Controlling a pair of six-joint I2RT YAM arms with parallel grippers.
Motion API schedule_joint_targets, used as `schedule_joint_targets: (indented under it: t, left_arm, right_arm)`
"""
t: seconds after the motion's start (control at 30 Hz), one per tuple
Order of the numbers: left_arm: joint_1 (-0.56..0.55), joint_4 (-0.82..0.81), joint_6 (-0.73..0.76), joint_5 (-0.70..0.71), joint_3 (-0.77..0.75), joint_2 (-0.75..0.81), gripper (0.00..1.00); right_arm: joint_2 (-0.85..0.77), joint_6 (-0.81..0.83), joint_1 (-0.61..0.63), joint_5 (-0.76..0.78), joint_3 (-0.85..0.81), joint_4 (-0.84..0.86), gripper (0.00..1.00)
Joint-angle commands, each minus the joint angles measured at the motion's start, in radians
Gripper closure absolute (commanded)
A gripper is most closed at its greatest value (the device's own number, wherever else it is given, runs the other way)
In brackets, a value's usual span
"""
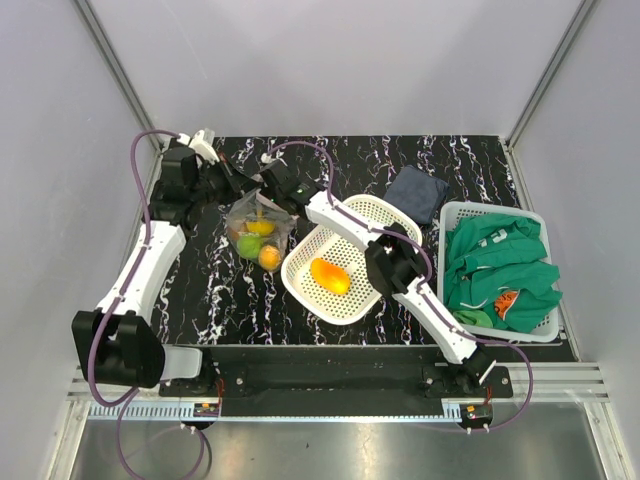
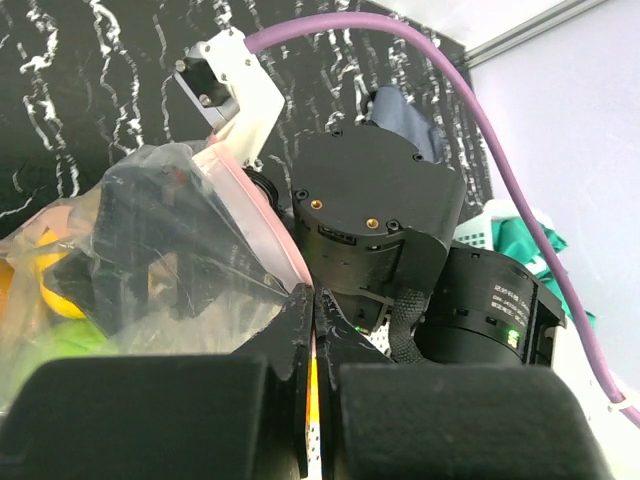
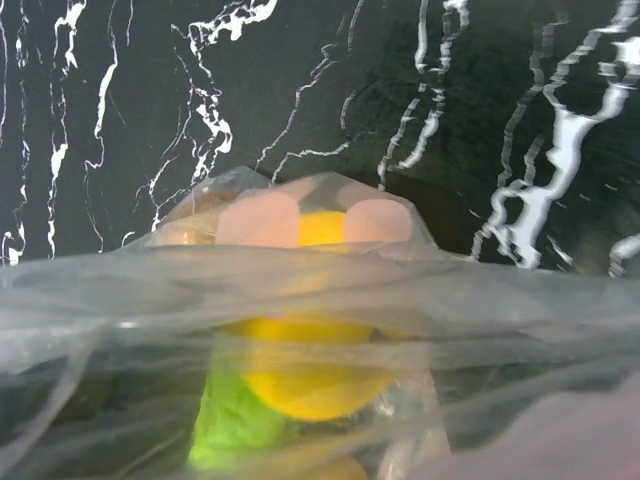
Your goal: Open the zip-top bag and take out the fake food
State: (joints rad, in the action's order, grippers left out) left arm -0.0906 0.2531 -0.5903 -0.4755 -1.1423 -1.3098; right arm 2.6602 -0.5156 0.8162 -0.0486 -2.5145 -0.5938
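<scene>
The zip-top bag [image 1: 258, 232] lies left of centre on the black marbled table and holds yellow, green and orange fake food [image 1: 262, 228]. My left gripper [image 1: 233, 188] is shut on the bag's pink zip strip [image 2: 262, 215]; its jaws [image 2: 314, 296] pinch the strip's edge. My right gripper [image 1: 272, 196] is at the bag's mouth, right beside the left one. In the right wrist view crinkled plastic [image 3: 320, 290] covers the fingers, with a yellow fruit [image 3: 315, 375] and a green one [image 3: 230, 425] behind it. One orange fruit [image 1: 330, 275] lies in the white mesh basket [image 1: 375, 210].
A dark blue folded cloth [image 1: 418, 192] lies at the back. A second white basket [image 1: 455, 215] at the right holds green clothing [image 1: 500, 265]. The right arm's elbow [image 1: 395, 265] hangs over the mesh basket. Grey walls enclose the table.
</scene>
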Motion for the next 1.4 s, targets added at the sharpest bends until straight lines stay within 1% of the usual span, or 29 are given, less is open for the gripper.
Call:
schedule_joint_targets:
  t: [0.0, 0.1, 0.17, 0.2, 0.27, 0.3, 0.37, 0.4, 0.5, 0.53, 0.6, 0.8, 0.93, 1.03, 1.2, 1.37]
  left_arm:
    - [-0.003, -0.066, 0.021, -0.005, 0.000, 0.004, 1.00]
    - [-0.003, -0.057, 0.035, 0.009, 0.004, 0.010, 1.00]
    - [-0.001, -0.051, 0.041, 0.021, 0.006, 0.017, 1.00]
    - [-0.001, -0.049, 0.044, 0.024, 0.009, 0.020, 1.00]
    - [0.000, -0.049, 0.043, 0.026, 0.012, 0.030, 1.00]
    - [0.002, -0.048, 0.043, 0.028, 0.012, 0.033, 1.00]
    - [0.008, -0.038, 0.046, 0.035, 0.012, 0.043, 1.00]
    - [0.011, -0.037, 0.049, 0.040, 0.010, 0.052, 1.00]
    - [0.020, -0.023, 0.058, 0.049, 0.004, 0.067, 1.00]
    - [0.028, -0.018, 0.061, 0.051, 0.003, 0.070, 1.00]
    - [0.034, -0.008, 0.063, 0.054, 0.004, 0.076, 1.00]
    - [0.063, 0.009, 0.079, 0.060, 0.016, 0.113, 1.00]
    - [0.077, 0.029, 0.096, 0.063, 0.018, 0.135, 1.00]
    - [0.078, 0.032, 0.096, 0.055, 0.029, 0.155, 1.00]
    - [0.080, 0.035, 0.083, 0.011, 0.046, 0.176, 1.00]
    - [0.080, 0.038, 0.076, -0.009, 0.049, 0.205, 1.00]
  right_arm:
    - [0.067, -0.007, -0.012, -0.059, -0.036, 0.034, 0.16]
    - [0.064, -0.014, -0.012, -0.069, -0.015, 0.037, 0.20]
    - [0.043, -0.005, -0.012, -0.073, 0.002, 0.040, 0.25]
    - [0.032, -0.001, -0.012, -0.076, 0.006, 0.045, 0.31]
    - [-0.009, 0.002, -0.012, -0.091, 0.017, 0.045, 0.40]
    - [-0.025, 0.002, -0.012, -0.096, 0.023, 0.045, 0.52]
    - [-0.075, 0.000, -0.012, -0.102, 0.043, 0.049, 0.63]
    - [-0.107, 0.003, -0.012, -0.103, 0.051, 0.049, 0.73]
    - [-0.155, 0.009, -0.011, -0.108, 0.078, 0.049, 0.87]
    - [-0.184, 0.012, -0.011, -0.111, 0.091, 0.049, 0.94]
    - [-0.216, 0.017, -0.011, -0.112, 0.108, 0.048, 1.00]
    - [-0.365, 0.026, -0.008, -0.138, 0.241, 0.054, 1.00]
    - [-0.494, 0.022, -0.009, -0.192, 0.371, 0.106, 1.00]
    - [-0.562, 0.017, -0.009, -0.191, 0.411, 0.127, 1.00]
    - [-0.612, 0.020, -0.009, -0.181, 0.361, 0.132, 1.00]
    - [-0.599, 0.009, -0.009, -0.192, 0.280, 0.132, 1.00]
